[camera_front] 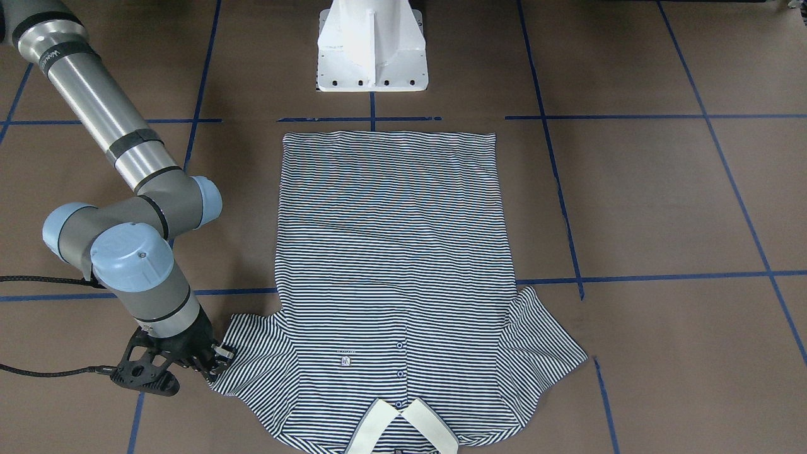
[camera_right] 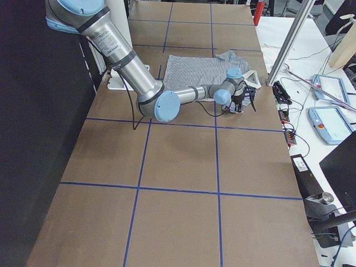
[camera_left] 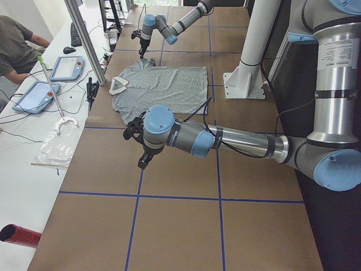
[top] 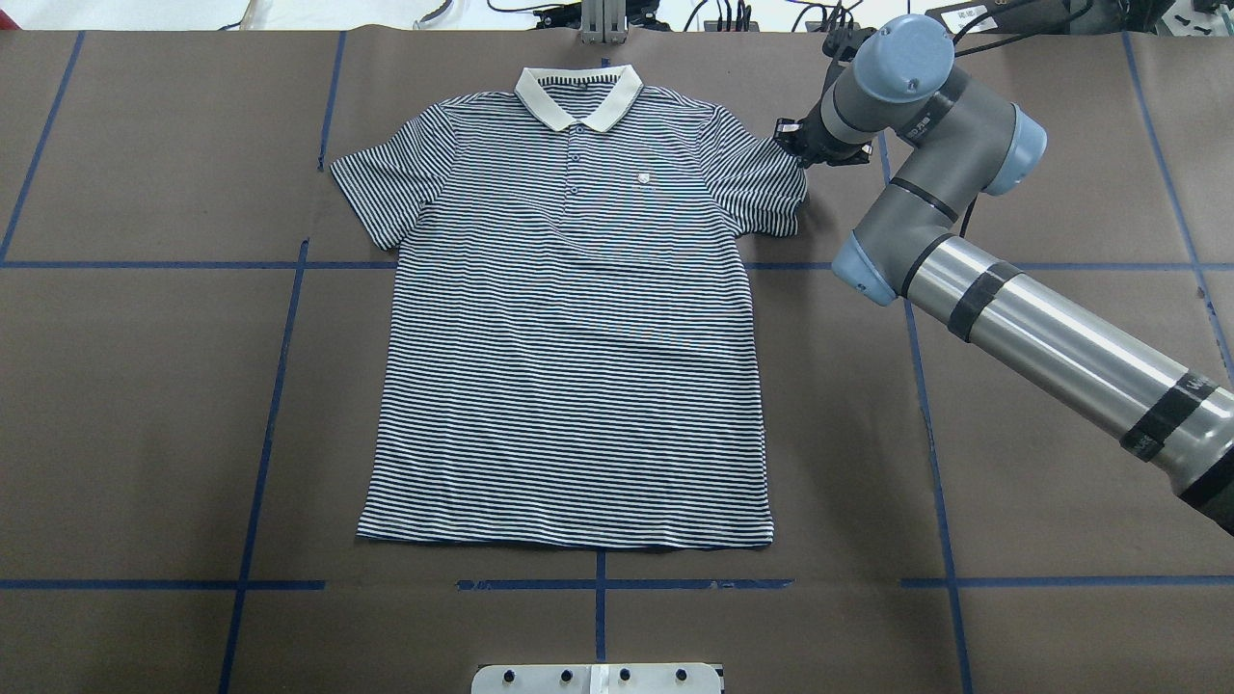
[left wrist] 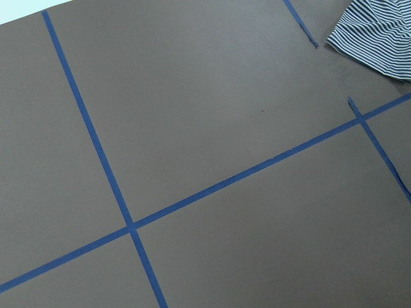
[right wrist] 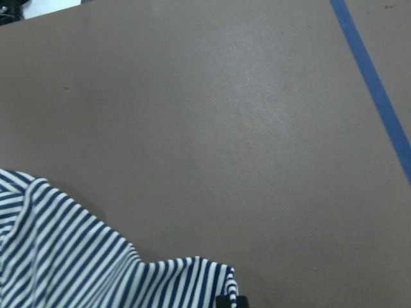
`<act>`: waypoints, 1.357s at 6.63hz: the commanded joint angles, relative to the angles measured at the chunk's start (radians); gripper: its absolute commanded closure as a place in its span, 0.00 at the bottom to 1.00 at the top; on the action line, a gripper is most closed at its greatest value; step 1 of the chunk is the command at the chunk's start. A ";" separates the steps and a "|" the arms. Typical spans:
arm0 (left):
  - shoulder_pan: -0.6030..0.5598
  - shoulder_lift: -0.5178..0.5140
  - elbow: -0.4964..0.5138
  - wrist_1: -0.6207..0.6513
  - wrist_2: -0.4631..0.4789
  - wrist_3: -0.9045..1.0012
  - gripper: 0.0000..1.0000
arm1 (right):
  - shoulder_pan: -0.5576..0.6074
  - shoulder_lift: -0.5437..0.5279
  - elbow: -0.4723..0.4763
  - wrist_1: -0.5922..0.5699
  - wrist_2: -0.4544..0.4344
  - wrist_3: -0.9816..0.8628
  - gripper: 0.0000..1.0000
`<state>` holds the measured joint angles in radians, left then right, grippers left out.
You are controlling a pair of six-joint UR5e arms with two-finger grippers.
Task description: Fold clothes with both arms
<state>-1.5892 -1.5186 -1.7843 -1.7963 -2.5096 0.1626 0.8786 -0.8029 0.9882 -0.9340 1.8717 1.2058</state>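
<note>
The polo shirt (top: 569,318) lies flat on the bench (top: 145,386) beside the right jaws, which seem closed on its sleeve (top: 762,183), probably to fold it inward; whether the left jaws, well apart, are open, I cannot tell.

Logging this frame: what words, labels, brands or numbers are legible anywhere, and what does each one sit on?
No text here is clear enough to quote.
Lettering on a black band of the right arm: too blurred to read.
White sticker on the left arm: print too small to read.
Chest logo on the polo shirt, with a tiny line above it: too small to read.
</note>
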 commanded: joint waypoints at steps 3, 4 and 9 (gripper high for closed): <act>0.000 0.000 -0.004 0.000 -0.002 0.000 0.00 | -0.091 0.084 0.051 -0.020 -0.023 0.036 1.00; 0.000 0.000 -0.004 -0.002 -0.002 0.000 0.00 | -0.110 0.140 -0.003 -0.034 -0.055 0.043 1.00; 0.000 0.000 -0.003 -0.002 -0.005 0.005 0.00 | -0.155 0.312 -0.259 -0.029 -0.180 0.043 1.00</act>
<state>-1.5892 -1.5186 -1.7871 -1.7977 -2.5149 0.1656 0.7265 -0.5093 0.7597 -0.9635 1.7040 1.2486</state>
